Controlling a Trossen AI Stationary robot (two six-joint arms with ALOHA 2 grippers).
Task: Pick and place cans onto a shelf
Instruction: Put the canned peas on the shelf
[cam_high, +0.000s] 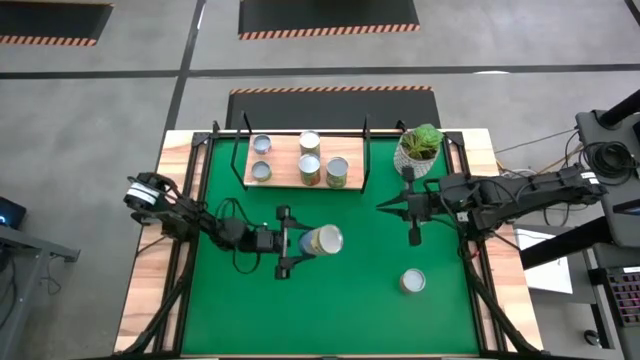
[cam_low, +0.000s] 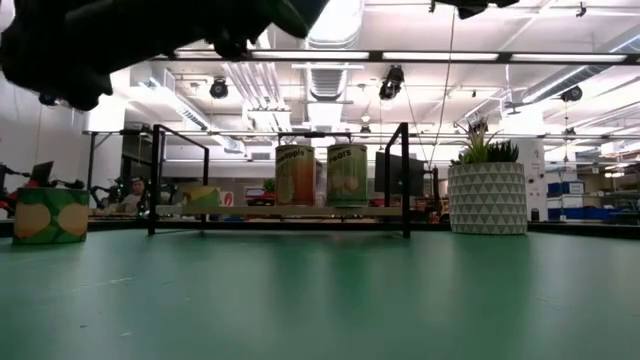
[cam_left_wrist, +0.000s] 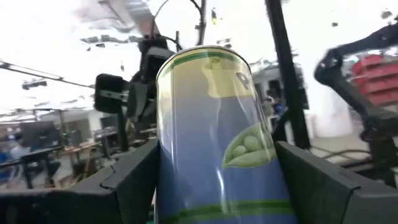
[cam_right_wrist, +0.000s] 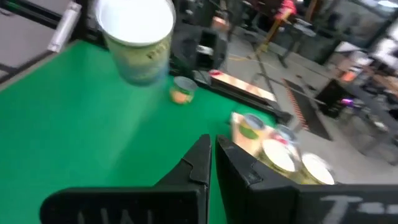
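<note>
Cans fill part of the shelf (cam_high: 300, 172) already: five stand on its board, two small ones (cam_high: 261, 145) at its left end and three taller ones (cam_high: 337, 172) toward the middle and right. The shelf sits at the far edge of the green mat (cam_high: 360, 300), black frame rising at each end.

A sixth, the held can (cam_high: 323, 240), hangs above the mat's middle, just in front of the shelf, pinched between the fingers of the left gripper (cam_high: 300, 241). The left wrist view shows its pea label (cam_left_wrist: 249, 149) and the two dark fingers (cam_left_wrist: 130, 180) pressed against its sides.

Another, the loose can (cam_high: 412, 281), stands alone on the mat to the right and nearer the front, well apart from the shelf.

The right gripper (cam_high: 414, 234) hovers over the mat between the loose can and the shelf's right end, its fingers pressed together with nothing between them. A white pot (cam_high: 417, 152) with a plant stands just beside the shelf's right frame, close to the right arm.
</note>
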